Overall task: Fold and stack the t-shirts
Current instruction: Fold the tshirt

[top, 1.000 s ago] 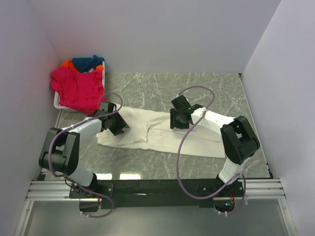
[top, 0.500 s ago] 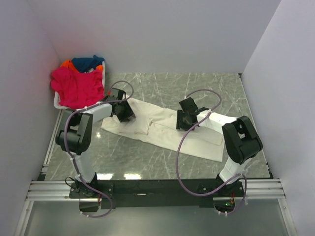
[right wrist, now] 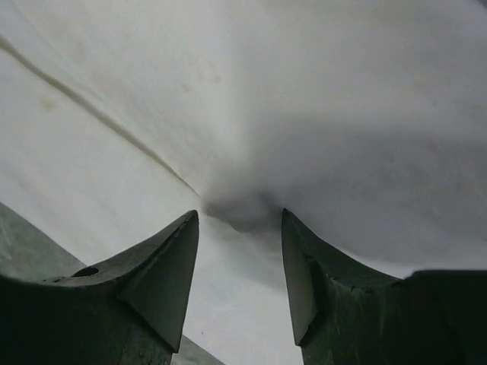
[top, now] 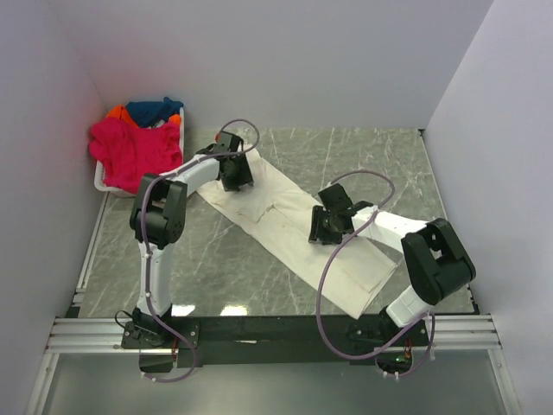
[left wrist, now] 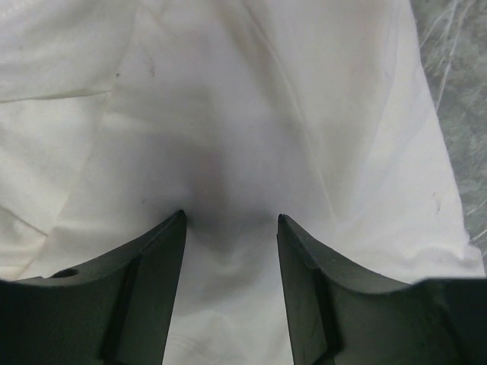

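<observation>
Cream t-shirt: lies slanted on the table, from far left to near right. A second ago it lay more level.
Left gripper: has moved farther back, fingers half open, on the cloth.
Right gripper: has moved nearer and is half open on the cloth too.
</observation>
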